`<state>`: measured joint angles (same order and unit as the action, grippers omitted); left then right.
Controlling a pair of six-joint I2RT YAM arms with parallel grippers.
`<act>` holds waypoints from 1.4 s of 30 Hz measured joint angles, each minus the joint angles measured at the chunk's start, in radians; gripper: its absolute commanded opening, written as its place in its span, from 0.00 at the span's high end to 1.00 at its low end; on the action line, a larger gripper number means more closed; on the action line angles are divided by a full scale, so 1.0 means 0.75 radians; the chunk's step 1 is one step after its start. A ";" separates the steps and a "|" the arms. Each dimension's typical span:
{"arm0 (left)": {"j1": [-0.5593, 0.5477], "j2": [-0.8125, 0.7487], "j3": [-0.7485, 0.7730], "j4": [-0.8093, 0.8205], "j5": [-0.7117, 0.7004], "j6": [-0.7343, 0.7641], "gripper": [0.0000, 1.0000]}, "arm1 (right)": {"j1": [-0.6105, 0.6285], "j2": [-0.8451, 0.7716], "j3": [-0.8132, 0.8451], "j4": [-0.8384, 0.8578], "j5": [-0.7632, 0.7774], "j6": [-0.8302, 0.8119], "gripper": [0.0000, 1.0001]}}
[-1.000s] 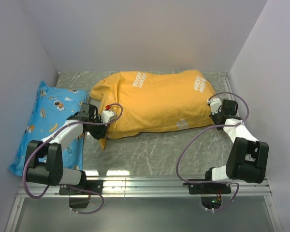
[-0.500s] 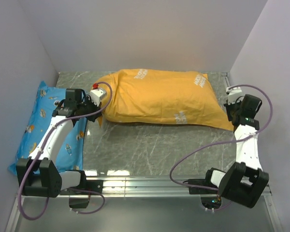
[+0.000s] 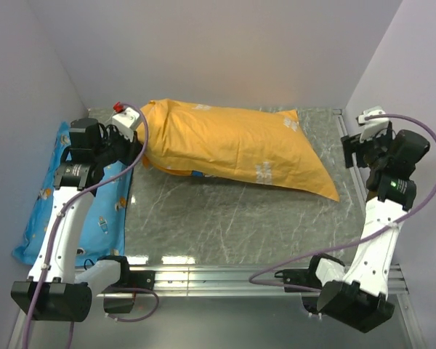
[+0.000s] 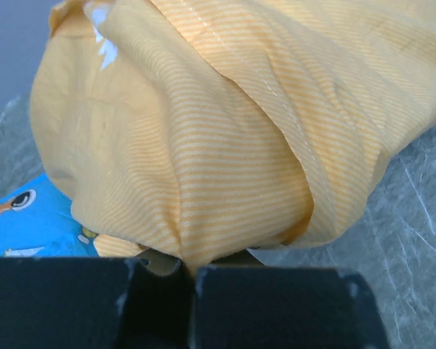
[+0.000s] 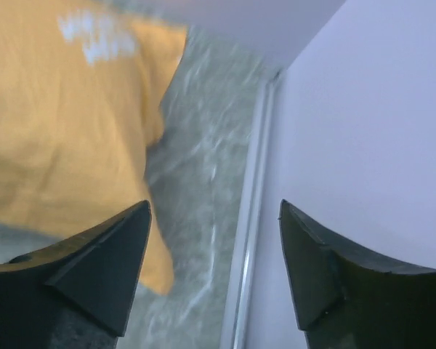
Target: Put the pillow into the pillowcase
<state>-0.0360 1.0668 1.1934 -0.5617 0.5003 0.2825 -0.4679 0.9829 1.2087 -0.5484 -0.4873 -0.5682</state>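
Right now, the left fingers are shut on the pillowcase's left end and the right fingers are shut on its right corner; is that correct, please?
Not quite: the right fingers are open and clear of the pillowcase, as the right wrist view shows. The left fingers are indeed shut on its left end.

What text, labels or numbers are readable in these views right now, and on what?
White logo prints on the orange pillowcase: too small in the top view, blurred in the right wrist view; unreadable.
Blue cartoon pillow: pictures only, no legible words.
No other text visible.
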 measured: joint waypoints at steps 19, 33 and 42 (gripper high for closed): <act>0.012 0.143 -0.115 0.014 -0.025 0.036 1.00 | -0.020 0.692 -0.328 -0.010 -0.258 -0.418 0.02; 0.012 0.230 -0.115 0.046 -0.035 0.060 1.00 | 0.105 0.612 -0.379 0.264 -0.012 -0.414 0.00; 0.012 0.240 -0.115 0.054 -0.034 0.073 1.00 | 0.130 0.693 -0.249 0.110 -0.025 -0.607 0.14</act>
<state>-0.0273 1.2465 1.1072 -0.5209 0.4747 0.3370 -0.3706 1.5028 1.0218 -0.4656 -0.5064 -1.0237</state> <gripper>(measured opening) 0.030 0.976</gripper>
